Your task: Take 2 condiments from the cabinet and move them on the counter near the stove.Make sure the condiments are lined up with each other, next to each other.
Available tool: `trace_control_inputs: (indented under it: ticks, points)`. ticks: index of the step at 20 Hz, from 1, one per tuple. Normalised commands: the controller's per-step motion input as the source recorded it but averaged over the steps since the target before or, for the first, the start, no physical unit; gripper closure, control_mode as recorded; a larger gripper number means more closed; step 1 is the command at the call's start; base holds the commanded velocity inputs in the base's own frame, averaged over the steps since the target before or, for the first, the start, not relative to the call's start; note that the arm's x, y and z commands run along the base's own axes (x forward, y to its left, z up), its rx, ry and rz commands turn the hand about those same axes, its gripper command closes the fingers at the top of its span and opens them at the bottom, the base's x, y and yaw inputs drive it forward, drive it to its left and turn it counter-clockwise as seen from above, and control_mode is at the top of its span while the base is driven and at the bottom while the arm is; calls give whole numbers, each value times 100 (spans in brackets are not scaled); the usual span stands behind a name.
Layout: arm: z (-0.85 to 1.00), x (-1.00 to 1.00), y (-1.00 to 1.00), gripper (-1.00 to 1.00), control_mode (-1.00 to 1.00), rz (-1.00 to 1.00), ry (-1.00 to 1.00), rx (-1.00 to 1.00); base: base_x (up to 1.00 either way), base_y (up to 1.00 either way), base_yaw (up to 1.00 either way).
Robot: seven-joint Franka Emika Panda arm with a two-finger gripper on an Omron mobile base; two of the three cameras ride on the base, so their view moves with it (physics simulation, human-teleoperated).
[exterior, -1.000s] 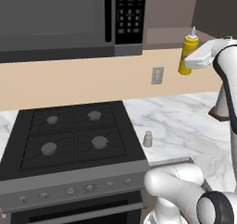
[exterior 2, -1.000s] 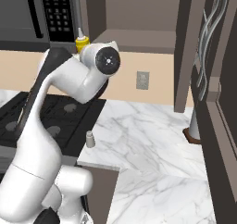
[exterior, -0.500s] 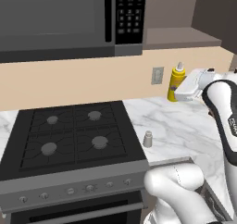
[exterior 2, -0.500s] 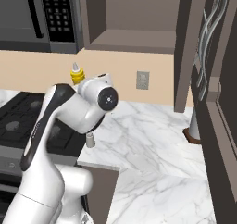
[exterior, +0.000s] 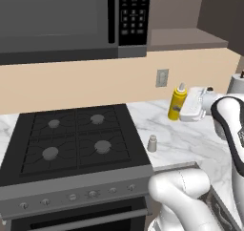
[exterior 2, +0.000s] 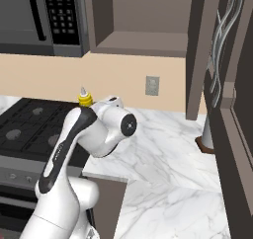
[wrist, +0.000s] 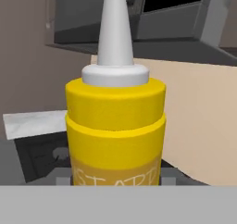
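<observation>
Mustard bottle (exterior: pixel 177 103), yellow w/ white nozzle, upright, gripped by fingers (exterior: pixel 183 111) low over marble desk (exterior: pixel 190 139) right of stove (exterior: pixel 71 141), near wall outlet (exterior: pixel 162 77); grey shaker (exterior: pixel 152 142) stands on desk nearer front, beside stove edge.

A black microwave (exterior: pixel 71 22) hangs above and to the left of a wall outlet (exterior: pixel 162 77) on the beige backsplash (exterior: pixel 71 84).

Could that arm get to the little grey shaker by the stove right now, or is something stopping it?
Probably not right away: the tool is shut on the yellow squeeze bottle, so it would have to set that down first. Otherwise the shaker stands alone on open marble counter, nothing crowding it.
</observation>
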Motion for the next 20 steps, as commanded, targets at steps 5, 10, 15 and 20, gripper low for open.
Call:
trace_control_inputs:
  ticks: [5, 10, 15, 20]
  points:
    - [-36, 8, -24, 100, -100, 25, 3, 0, 0, 0, 0]
    - [-55, 33, -18, 100, -100, 34, 8, 0, 0, 0, 0]
    - [-46, 19, -3, 100, -100, 26, 1, 0, 0, 0, 0]
    - [-11, 0, -3, 100, -100, 4, 0, 1, 0, 0, 0]
